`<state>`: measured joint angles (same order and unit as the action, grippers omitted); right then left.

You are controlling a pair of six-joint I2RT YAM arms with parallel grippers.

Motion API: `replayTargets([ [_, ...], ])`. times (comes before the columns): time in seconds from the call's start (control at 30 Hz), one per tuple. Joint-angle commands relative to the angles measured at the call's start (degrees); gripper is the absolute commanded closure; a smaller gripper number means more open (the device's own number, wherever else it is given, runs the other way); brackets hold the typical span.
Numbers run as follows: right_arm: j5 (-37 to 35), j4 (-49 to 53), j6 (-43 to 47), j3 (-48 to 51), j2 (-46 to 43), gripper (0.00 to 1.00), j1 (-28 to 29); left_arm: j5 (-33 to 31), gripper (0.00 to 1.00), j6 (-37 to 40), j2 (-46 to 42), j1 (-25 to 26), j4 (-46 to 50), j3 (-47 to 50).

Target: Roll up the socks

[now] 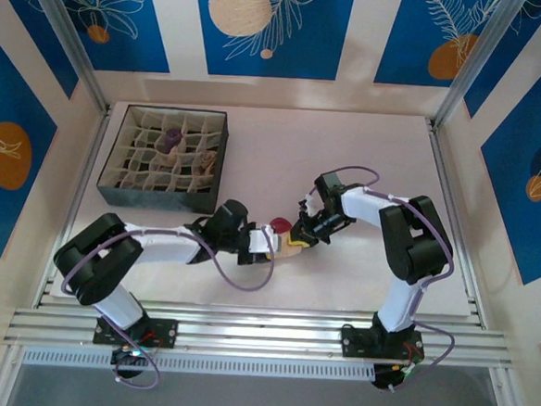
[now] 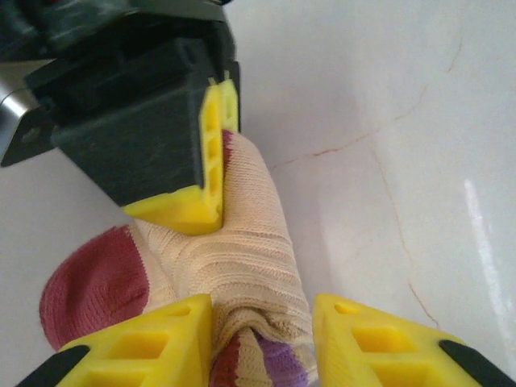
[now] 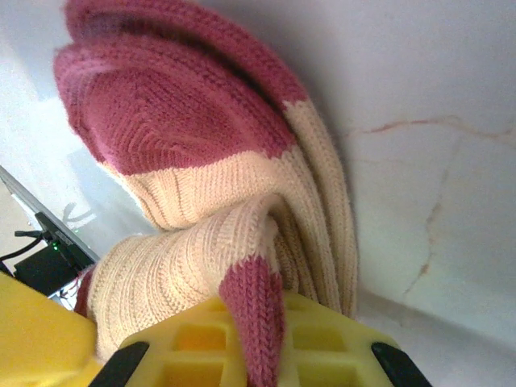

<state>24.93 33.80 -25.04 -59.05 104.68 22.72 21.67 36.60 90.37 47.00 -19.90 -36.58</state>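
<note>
Dividers are splitting the dark box point(image 1: 150, 196) at the far left of the table point(image 1: 394, 156) into small cells, and a purple sock point(image 1: 170, 140) is sitting bundled in one of the far cells. A tan-brown bundle is lying in a cell to its right, too small to identify.

Below the box, the left arm point(image 1: 156, 241) is reaching rightward across the near part of the table. The left gripper point(image 1: 266, 244) is hovering low at the centre. In the left wrist view its yellow fingers point(image 2: 153, 347) are standing partly apart with the striped cuff lying between them. The fabric is reaching both fingers, though they are not clamping hard on it.

Just to the right, the tan sock point(image 1: 288, 243) is lying bunched on the white tabletop between the two grippers. Its dark-red toe is pointing toward the far side, and its body is folding over itself.

The right gripper point(image 1: 304, 231) is meeting the sock from the right with its jaws closed on the knit. In the right wrist view a dark-red strip of the sock is running down into the pinch. In the left wrist view one of its yellow fingers point(image 2: 208, 153) is pressing on the tan body. The right arm point(image 1: 408, 231) is bending back toward its base at the near right.
</note>
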Motion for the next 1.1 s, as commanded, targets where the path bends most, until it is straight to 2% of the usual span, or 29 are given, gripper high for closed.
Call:
replayTargets([
  [0.0, -8.64, 4.99, 0.82, 0.18, 2.93, 0.98, -0.18, -10.44, 0.65, 7.7, -0.57, 3.46, -4.51, 1.62],
  [0.2, -8.67, 6.75, 1.38, -1.31, 3.73, 0.98, 0.57, -18.0, 0.61, 12.07, 2.54, 8.54, -5.16, 1.2],
  [0.43, -9.01, 8.44, 2.03, -2.39, 4.98, 0.98, 1.19, -25.18, 0.56, 15.63, 5.43, 11.36, -7.62, 0.87],
  [0.53, -8.93, 8.97, 2.42, -2.56, 5.44, 0.98, 1.27, -28.21, 0.57, 16.35, 4.13, 12.4, -11.91, 2.45],
  [0.63, -9.06, 9.26, 2.49, -2.65, 5.62, 0.98, 1.27, -25.46, 0.58, 13.39, 0.56, 11.79, -13.78, 3.83],
  [0.77, -9.7, 9.84, 2.54, -2.74, 5.04, 0.98, 1.3, -14.32, 0.62, 8.94, -5.61, 9.48, -7.11, 3.66],
  [0.9, -9.91, 10.43, 2.63, -3.13, 4.6, 0.98, 1.25, -8.53, 0.67, 9.69, -7.41, 9.31, 0.45, 1.69],
  [1.07, -9.69, 10.64, 2.84, -3.35, 4.6, 0.98, 1.41, -9.09, 0.66, 10.69, -3.1, 9.28, 2.92, -0.57],
])
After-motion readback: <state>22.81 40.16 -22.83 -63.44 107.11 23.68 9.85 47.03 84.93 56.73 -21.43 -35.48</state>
